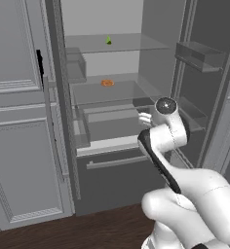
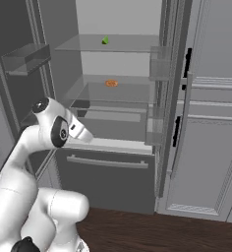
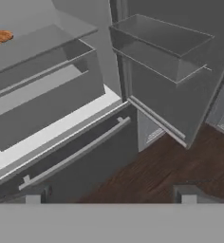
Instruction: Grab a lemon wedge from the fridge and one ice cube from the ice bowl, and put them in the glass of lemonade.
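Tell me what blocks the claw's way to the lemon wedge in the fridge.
Nothing visible: both fridge doors stand open, and the lemon wedge sits alone on the top glass shelf. The open claw points low, toward the bottom drawer.

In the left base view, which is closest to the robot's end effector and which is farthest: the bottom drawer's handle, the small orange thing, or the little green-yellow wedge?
From the open end effector, low in the fridge:
1. Bottom drawer handle, just below it and slightly left.
2. Orange item, on the middle glass shelf, up and to the left.
3. Lemon wedge, on the top shelf, highest and deepest.
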Controlling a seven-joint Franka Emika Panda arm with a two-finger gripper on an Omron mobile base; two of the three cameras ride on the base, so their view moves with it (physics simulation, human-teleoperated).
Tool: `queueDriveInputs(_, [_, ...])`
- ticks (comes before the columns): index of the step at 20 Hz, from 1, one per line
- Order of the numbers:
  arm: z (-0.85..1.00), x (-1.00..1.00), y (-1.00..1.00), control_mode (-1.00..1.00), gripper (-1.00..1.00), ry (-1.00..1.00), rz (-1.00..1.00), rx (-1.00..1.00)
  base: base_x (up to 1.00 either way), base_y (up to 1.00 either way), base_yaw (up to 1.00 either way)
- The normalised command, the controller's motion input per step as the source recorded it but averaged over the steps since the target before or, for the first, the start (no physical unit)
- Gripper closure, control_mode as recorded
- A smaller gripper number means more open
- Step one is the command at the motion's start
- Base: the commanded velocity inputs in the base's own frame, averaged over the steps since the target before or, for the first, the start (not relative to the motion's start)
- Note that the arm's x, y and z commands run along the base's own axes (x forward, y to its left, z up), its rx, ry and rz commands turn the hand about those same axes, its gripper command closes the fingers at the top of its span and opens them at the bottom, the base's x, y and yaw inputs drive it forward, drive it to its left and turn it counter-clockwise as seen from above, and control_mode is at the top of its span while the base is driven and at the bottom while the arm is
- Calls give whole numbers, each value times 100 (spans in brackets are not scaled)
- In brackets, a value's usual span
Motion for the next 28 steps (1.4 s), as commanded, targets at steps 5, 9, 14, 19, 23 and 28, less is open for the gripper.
queueDriveInputs(5, [12,-40,31,-100,-100,-7,27,40,0,0,0])
queueDriveInputs(9, [62,-63,0,-100,-100,-22,28,12,0,0,0])
queueDriveInputs(14, [37,-67,2,-100,-100,-35,12,-11,0,0,0])
queueDriveInputs(19, [11,-24,5,-100,-100,-4,-4,-24,0,0,0])
queueDriveInputs(23, [1,0,0,-100,-100,10,-6,-22,0,0,0])
queueDriveInputs(28, [0,-10,-9,-100,-100,1,-8,-20,0,0,0])
